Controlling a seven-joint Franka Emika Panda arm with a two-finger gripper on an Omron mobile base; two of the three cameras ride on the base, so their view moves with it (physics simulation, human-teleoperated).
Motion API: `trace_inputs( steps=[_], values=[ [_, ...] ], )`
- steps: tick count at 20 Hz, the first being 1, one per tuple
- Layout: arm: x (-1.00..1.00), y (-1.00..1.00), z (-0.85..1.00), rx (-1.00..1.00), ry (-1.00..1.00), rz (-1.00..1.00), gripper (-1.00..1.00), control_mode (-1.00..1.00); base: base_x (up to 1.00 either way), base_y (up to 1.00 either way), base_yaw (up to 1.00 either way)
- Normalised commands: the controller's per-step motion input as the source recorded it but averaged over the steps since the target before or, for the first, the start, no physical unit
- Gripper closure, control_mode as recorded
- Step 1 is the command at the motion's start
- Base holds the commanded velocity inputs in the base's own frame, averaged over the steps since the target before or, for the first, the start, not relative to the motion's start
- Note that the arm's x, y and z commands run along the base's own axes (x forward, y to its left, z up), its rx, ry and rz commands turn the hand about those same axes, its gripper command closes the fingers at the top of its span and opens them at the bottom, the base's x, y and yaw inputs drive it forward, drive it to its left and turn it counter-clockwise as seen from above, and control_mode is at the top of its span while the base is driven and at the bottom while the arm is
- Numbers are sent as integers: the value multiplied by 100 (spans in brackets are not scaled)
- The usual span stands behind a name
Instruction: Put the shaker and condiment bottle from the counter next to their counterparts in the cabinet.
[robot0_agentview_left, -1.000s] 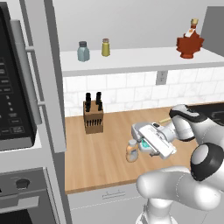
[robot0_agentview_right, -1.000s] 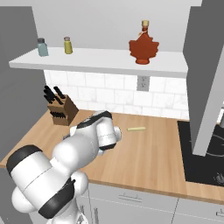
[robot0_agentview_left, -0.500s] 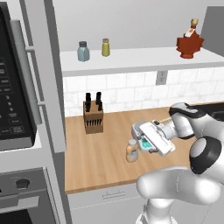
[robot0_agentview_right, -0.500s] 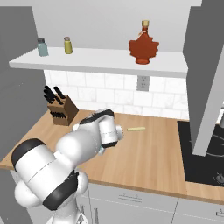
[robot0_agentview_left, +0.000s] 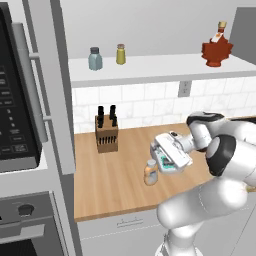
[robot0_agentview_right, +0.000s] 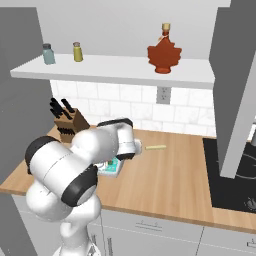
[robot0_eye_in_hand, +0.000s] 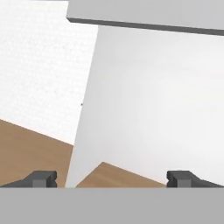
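Item: gripper (robot0_agentview_left: 159, 156), fingers spread, grasping nothing, hovering beside the condiment bottle (robot0_agentview_left: 150, 172) standing on the counter (robot0_agentview_left: 115, 175). Shaker (robot0_agentview_left: 120, 54) sitting on cabinet (robot0_agentview_left: 150, 70) shelf. Fingers are not tipping the bottle over.

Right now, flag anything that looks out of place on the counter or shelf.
Nothing spilled or damaged. The condiment bottle stands upright on the counter, apart from the red maple-leaf bottle up on the shelf. A pale stick lies flat on the counter.

White arm folded low, tool (robot0_eye_in_hand: 112, 178) level, its two fingertips (robot0_eye_in_hand: 41, 177) wide apart, empty.
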Motion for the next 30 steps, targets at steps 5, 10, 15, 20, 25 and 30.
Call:
trace_inputs(
  steps=[5, 10, 15, 20, 25, 30],
  values=[
    [38, 0, -1, 7, 3, 0, -100, -100, 0, 0, 0],
    [4, 0, -17, 3, 1, 3, -100, -100, 0, 0, 0],
    [0, 0, -14, 1, 0, 7, -100, -100, 0, 0, 0],
    [0, 0, -10, 0, 0, 11, -100, -100, 0, 0, 0],
    [0, 0, -5, 0, 0, 4, -100, -100, 0, 0, 0],
    [0, 0, -10, 0, -3, 0, -100, -100, 0, 0, 0]
  ],
)
